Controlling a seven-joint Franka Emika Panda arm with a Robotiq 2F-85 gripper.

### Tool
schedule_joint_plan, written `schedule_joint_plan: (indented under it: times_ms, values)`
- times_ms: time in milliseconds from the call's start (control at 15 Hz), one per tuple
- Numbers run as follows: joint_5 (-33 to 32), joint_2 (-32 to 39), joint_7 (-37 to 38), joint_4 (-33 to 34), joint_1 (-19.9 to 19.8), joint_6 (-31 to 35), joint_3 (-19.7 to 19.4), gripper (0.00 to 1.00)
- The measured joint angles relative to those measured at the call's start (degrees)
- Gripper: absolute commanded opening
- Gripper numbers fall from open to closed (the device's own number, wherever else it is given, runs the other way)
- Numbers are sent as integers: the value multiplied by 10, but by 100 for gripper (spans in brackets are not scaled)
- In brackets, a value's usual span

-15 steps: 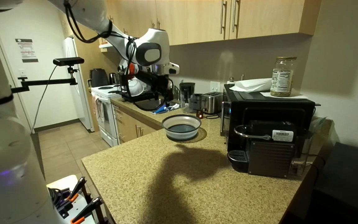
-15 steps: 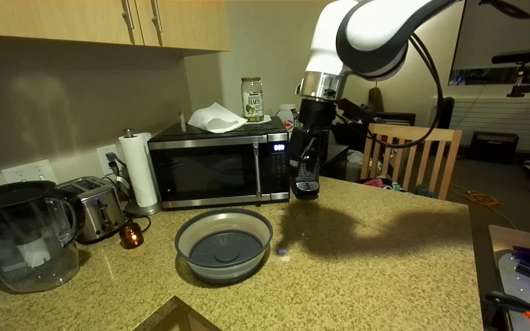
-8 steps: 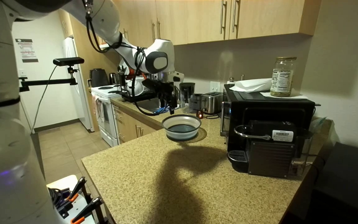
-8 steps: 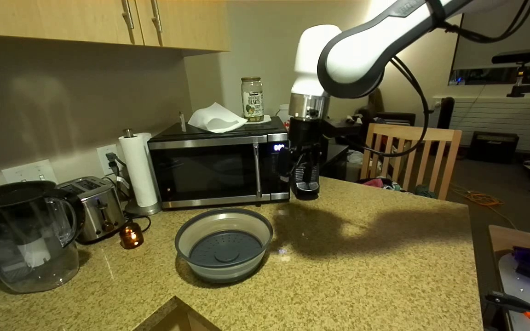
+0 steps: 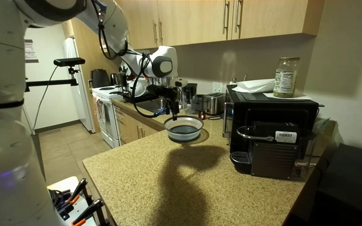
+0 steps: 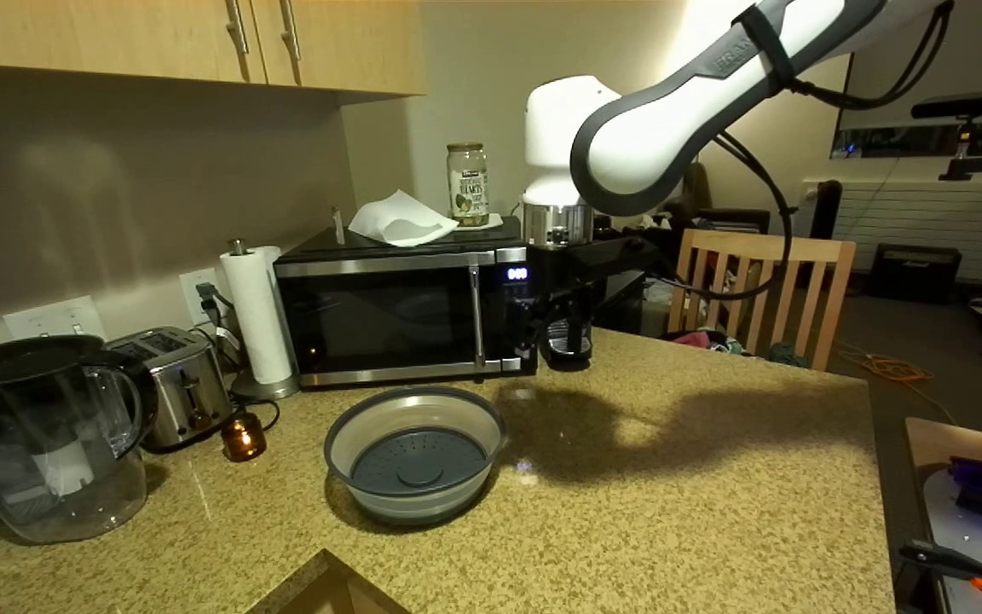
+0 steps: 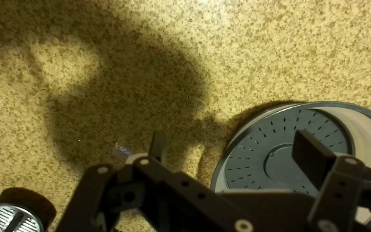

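My gripper [image 7: 232,143] stands open, its two black fingers wide apart with only air between them. Beneath it in the wrist view, one fingertip lies over bare counter and the other over a round grey-and-white colander [image 7: 279,164] with a slotted dark base. That colander rests upright on the speckled counter, seen in both exterior views [image 5: 184,135] [image 6: 419,505], and nothing shows inside it. In an exterior view the gripper [image 5: 172,114] hangs near the colander's rim, seemingly without touching. Against the dark appliances in an exterior view, the fingers [image 6: 528,341] are hard to make out.
A black microwave [image 6: 389,320] carries a glass jar [image 6: 468,192] and white paper [image 6: 401,220]. Close by stand a coffee machine [image 5: 272,153], paper towels [image 6: 257,320], a toaster [image 6: 184,384], an amber glass [image 6: 244,437] and a water pitcher [image 6: 39,452]. A wooden chair [image 6: 764,247] stands beyond.
The arm has come down, and the gripper has shifted closer to the colander, leftward in an exterior view. Its shadow moved with it. The colander and other objects stay put.
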Motion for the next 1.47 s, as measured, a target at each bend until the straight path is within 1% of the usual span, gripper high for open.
schedule_joint_plan:
  times_ms: [467,800,1267,1467]
  values:
    - [-6,40,79,70,38,-65,2,100]
    - [-5,87,131,117,44,-105,1,100]
    - [3,154,161,158,41,-119,-9,100]
    - [20,173,161,183,40,-108,-10,100]
